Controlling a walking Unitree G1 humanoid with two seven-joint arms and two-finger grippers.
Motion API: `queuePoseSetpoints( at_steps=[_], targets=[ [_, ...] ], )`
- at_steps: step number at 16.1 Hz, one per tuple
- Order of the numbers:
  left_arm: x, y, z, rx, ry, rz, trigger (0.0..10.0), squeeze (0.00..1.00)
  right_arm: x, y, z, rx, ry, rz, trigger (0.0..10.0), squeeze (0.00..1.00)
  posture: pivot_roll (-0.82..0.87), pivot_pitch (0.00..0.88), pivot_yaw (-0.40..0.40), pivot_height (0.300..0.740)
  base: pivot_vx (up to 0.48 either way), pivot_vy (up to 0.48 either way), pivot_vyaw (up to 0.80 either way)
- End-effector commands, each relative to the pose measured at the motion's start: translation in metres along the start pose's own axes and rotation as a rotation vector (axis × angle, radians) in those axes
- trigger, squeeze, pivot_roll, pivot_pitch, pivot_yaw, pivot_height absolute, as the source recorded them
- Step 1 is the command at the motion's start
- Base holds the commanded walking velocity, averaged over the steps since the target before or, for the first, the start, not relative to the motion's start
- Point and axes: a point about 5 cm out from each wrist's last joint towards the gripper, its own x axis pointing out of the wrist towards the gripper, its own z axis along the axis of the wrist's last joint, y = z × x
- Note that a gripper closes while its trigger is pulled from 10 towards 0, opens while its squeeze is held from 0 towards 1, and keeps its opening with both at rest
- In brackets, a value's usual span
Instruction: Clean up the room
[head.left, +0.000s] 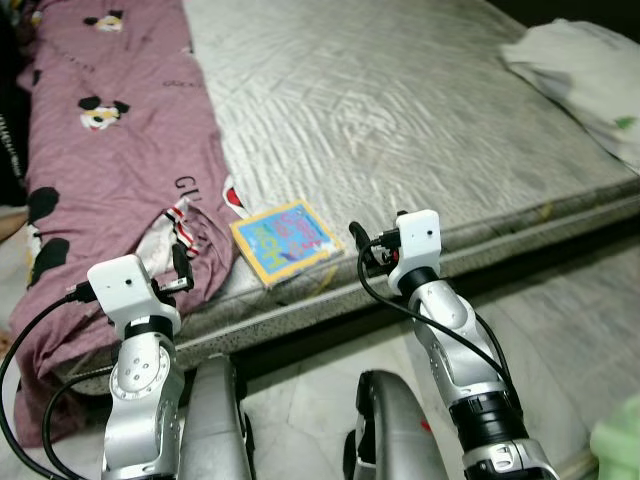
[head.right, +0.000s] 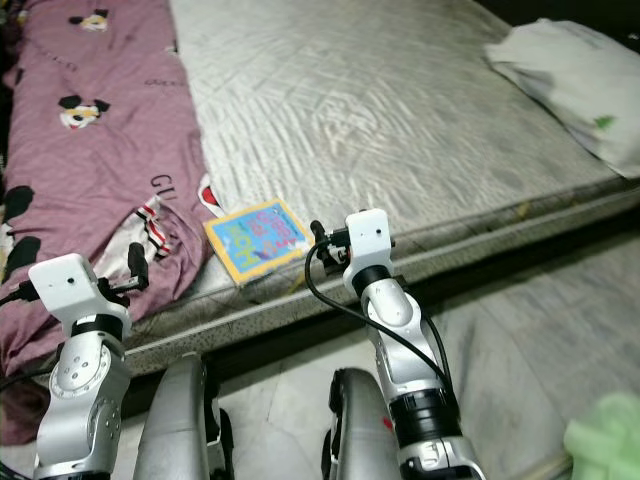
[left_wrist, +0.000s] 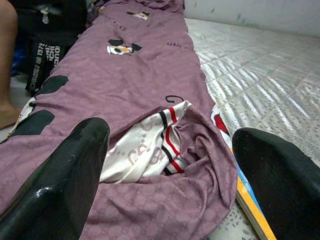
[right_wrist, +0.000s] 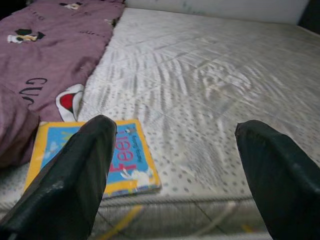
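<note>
Right wrist view: flat square glossy book on quilted mattress

It was a bedroom in a home: a bare quilted mattress lay low ahead of both pincers, a mauve cartoon-print blanket beyond the left one, a white pillow far beyond the right, marble floor beneath.
</note>
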Motion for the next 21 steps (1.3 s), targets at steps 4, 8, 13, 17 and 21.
queuePoseSetpoints(
  at_steps=[4, 8, 13, 17, 21],
  targets=[
    [0.001, -0.001, 0.0, 0.003, -0.01, 0.026, 10.0, 0.0, -0.001, -0.003, -0.001, 0.007, 0.008, -0.006, 10.0, 0.0, -0.07, 0.139, -0.045, 0.573, 0.0, 0.0, 0.0],
    [-0.001, -0.004, -0.001, -0.006, -0.013, 0.003, 10.0, 0.0, -0.001, -0.002, -0.001, 0.003, 0.007, -0.003, 10.0, 0.0, -0.07, 0.132, -0.044, 0.573, 0.0, 0.0, 0.0],
    [0.0, -0.006, 0.0, -0.007, -0.019, -0.001, 10.0, 0.0, -0.002, -0.002, -0.001, 0.005, 0.008, -0.004, 10.0, 0.0, -0.07, 0.128, -0.043, 0.573, 0.0, 0.0, 0.0],
    [-0.001, -0.008, -0.001, -0.007, -0.011, -0.002, 10.0, 0.0, -0.002, 0.003, 0.0, -0.024, 0.003, 0.026, 10.0, 0.0, -0.07, 0.13, -0.043, 0.573, 0.0, 0.0, 0.38],
    [-0.002, -0.009, 0.0, -0.015, -0.021, -0.019, 10.0, 0.0, -0.001, 0.001, 0.0, -0.009, 0.009, 0.019, 10.0, 0.0, -0.07, 0.135, -0.043, 0.573, 0.0, 0.0, 0.0]
  ],
)
